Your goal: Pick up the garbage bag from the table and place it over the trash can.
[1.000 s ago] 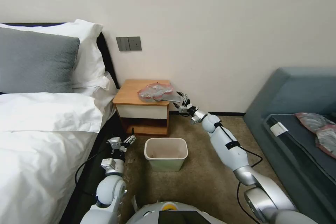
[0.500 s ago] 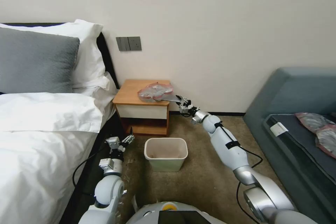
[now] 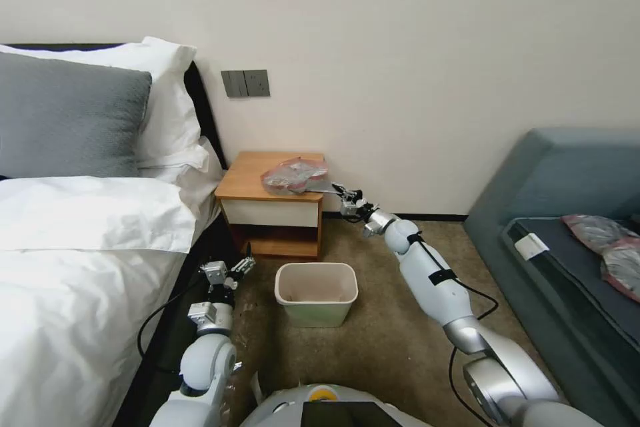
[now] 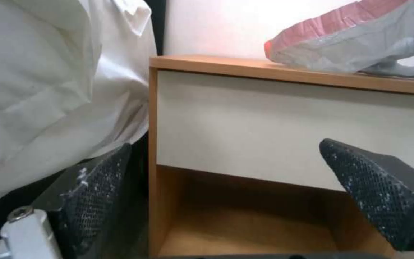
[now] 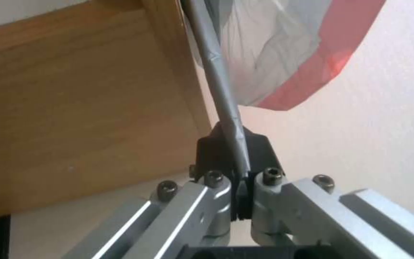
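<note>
The garbage bag, crumpled grey film with a pinkish-red rim, lies on the table near its right edge. My right gripper is at the table's right front corner, shut on a thin grey flap of the bag. In the right wrist view the film runs straight between the closed fingertips. The trash can stands on the carpet in front of the table, with nothing in it. My left gripper hangs low to the left of the can, open, facing the table's white drawer front.
A bed with white bedding and a grey pillow lies on the left, close to my left arm. A blue-grey sofa on the right holds more crumpled bags. Brown carpet lies open between the can and the sofa.
My right gripper has stayed at the table's corner and shut on the bag's hanging flap. The left arm has shifted slightly to the left.
</note>
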Available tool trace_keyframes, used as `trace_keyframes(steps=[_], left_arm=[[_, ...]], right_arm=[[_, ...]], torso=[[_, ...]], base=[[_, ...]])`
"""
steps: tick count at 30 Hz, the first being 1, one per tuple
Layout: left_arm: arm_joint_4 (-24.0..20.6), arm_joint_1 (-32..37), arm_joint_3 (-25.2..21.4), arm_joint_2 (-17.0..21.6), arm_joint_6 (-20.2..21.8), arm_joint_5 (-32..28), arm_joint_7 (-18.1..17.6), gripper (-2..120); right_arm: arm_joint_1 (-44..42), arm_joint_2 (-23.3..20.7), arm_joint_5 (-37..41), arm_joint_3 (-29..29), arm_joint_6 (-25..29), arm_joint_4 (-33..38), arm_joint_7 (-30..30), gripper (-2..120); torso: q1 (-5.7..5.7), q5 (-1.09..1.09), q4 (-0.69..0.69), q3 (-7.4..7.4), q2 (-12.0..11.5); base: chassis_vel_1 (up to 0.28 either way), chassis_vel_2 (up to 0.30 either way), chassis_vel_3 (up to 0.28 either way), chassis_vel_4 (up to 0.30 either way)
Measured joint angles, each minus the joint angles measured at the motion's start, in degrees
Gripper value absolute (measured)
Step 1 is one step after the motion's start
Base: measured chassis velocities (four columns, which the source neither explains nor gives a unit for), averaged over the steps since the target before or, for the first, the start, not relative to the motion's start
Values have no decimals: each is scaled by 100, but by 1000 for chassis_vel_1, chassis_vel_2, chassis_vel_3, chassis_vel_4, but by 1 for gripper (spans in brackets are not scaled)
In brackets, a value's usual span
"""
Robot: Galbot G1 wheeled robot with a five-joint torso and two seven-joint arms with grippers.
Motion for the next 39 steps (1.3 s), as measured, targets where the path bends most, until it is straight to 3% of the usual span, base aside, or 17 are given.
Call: trace_keyframes(steps=[4, 9, 12, 17, 23, 39], left_arm=[[0, 2, -31, 0, -4, 2, -15, 99], [28, -52, -124, -8, -12, -4, -106, 100], [47, -172, -274, -1, -6, -118, -175, 99], [-13, -289, -547, 14, 29, -317, -184, 99], [-85, -431, -759, 38, 68, -583, -264, 100], [-122, -555, -786, 25, 116, -875, -330, 100]], right_arm=[[-37, -5, 54, 25, -66, 103, -34, 0], [-365, -254, 830, -55, -551, 772, -211, 0], [-825, -453, 1297, -104, -922, 1538, -218, 0], [-1455, -604, 1455, -100, -1076, 2354, -203, 0], [-2140, -710, 1432, -93, -992, 2945, -154, 0], [-3341, -920, 1028, 88, -328, 3163, -50, 0]], torso=[[0, 0, 0, 0, 0], [0, 0, 0, 0, 0], [0, 1, -1, 0, 0], [0, 0, 0, -1, 0], [0, 0, 0, -1, 0], [0, 0, 0, -1, 0]], base=[[0, 0, 0, 0], [0, 0, 0, 0], [0, 0, 0, 0], [0, 0, 0, 0], [0, 0, 0, 0], [0, 0, 0, 0]])
